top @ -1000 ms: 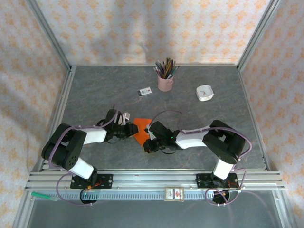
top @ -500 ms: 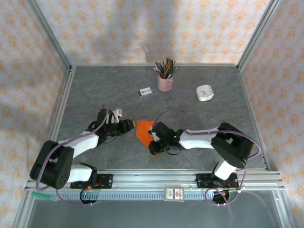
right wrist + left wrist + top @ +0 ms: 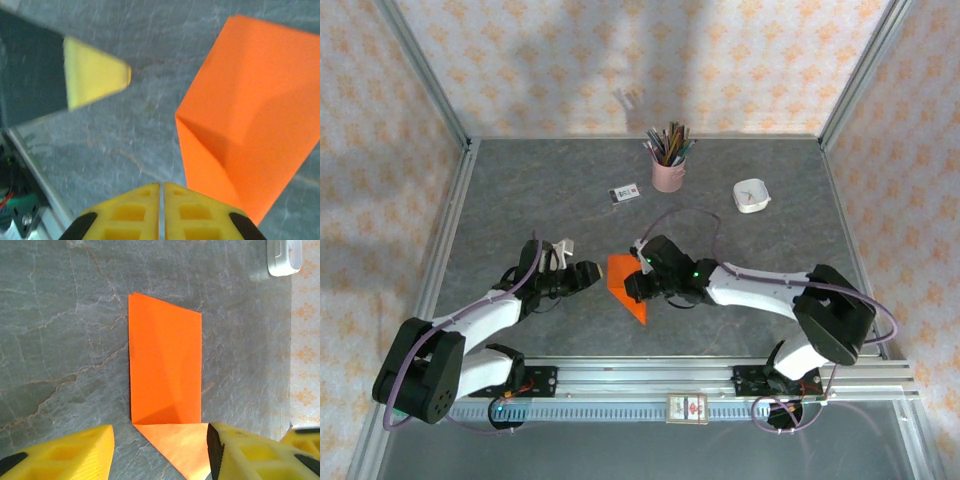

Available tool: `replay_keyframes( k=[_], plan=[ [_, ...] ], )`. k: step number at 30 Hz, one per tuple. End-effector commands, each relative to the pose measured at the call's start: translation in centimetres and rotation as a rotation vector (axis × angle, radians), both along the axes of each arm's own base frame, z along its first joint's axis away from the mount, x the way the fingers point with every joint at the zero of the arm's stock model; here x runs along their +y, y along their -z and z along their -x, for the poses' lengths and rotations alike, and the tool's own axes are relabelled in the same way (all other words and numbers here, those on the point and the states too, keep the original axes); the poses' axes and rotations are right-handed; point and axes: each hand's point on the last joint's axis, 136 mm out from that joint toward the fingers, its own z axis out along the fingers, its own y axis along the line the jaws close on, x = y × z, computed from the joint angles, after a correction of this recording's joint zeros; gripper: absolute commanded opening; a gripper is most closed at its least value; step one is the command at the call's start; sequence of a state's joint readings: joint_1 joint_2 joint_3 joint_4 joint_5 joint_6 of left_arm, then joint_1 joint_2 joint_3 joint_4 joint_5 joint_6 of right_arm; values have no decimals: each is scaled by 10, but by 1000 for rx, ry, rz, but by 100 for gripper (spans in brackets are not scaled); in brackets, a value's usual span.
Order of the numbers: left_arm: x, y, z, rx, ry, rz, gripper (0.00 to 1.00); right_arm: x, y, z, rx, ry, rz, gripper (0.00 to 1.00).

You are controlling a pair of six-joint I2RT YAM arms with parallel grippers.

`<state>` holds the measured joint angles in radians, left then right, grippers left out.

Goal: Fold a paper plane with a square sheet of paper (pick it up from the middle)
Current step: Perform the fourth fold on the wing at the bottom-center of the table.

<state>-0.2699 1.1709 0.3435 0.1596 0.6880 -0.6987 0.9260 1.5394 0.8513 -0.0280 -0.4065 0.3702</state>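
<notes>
- One orange sheet of paper (image 3: 623,281) lies folded flat on the grey desk (image 3: 520,190), near the front edge and between the two arms. In the left wrist view (image 3: 165,365) it shows a tall slanted panel with a triangular flap at its near end.
- Two hands. The left hand (image 3: 590,273) sits just left of the paper with its yellow fingers (image 3: 65,452) spread apart. The paper's near flap lies between them and they grip nothing.
- The right hand (image 3: 630,287) is at the paper's right edge. Its fingers (image 3: 135,210) are pressed together with nothing between them, and the paper (image 3: 255,125) lies just beside them.
- One pink pencil cup (image 3: 669,172), one small white card (image 3: 625,193) and one white dish (image 3: 751,196) stand well apart from the paper, at the far side.
- Against a second ago, the left arm has risen a little, and its hand has spread its fingers and backed slightly off the paper's edge.
- The right arm has reached further, taking its hand from the paper's near side to its right edge.
- The paper now looks narrower, with a tip pointing toward the rail.
- The cup, card and dish have not moved.
</notes>
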Motion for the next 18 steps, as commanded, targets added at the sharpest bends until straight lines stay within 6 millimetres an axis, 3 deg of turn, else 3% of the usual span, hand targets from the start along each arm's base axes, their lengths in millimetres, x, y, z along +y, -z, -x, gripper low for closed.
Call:
replay_keyframes(
  k=[1,5,10,14,18],
  plan=[
    [-3,4,4,15,-2,-9,54,-5,11,-28,5,104,19,8],
    [-13,9,11,39,27,-14,52,-12,26,-34,41,114,39,6],
    [-14,17,15,60,31,-39,52,-18,29,-31,36,117,57,6],
    [-11,20,15,62,25,-62,53,-37,15,-42,-49,185,122,9],
    [-6,23,14,66,9,-91,53,-21,-5,-22,-81,95,56,11]
  ],
)
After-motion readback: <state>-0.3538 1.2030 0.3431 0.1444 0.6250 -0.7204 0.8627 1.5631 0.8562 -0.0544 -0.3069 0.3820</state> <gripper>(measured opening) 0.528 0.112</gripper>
